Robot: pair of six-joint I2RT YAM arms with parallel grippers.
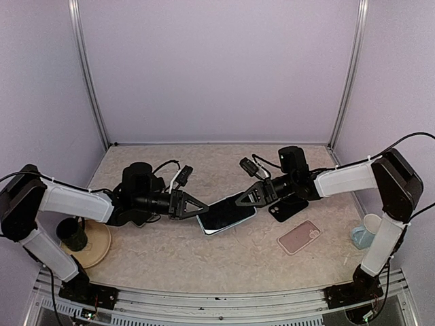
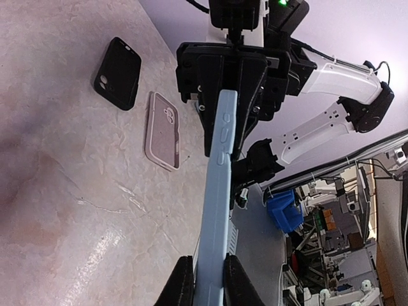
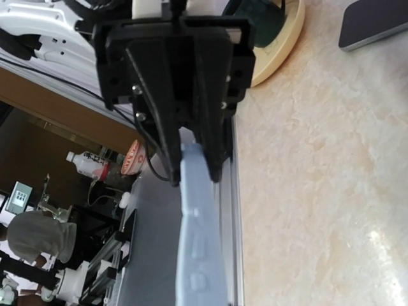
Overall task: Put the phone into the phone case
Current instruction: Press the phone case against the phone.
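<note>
A light blue phone case point(image 1: 226, 212) with a dark face, seemingly the phone's screen, hangs above the table's middle between both grippers. My left gripper point(image 1: 199, 209) is shut on its left end. My right gripper point(image 1: 249, 197) is shut on its right end. In the left wrist view the case edge point(image 2: 217, 204) runs from my left gripper point(image 2: 208, 280) up to the right gripper point(image 2: 224, 95). In the right wrist view the case edge point(image 3: 201, 236) reaches the left gripper point(image 3: 194, 153); my right fingers are out of frame.
A black case point(image 1: 289, 208) and a pink case point(image 1: 299, 237) lie on the table to the right. A tan plate point(image 1: 98, 248) with a dark cup sits front left. A pale cup point(image 1: 367, 231) stands far right. A dark flat slab point(image 3: 376, 22) lies on the table.
</note>
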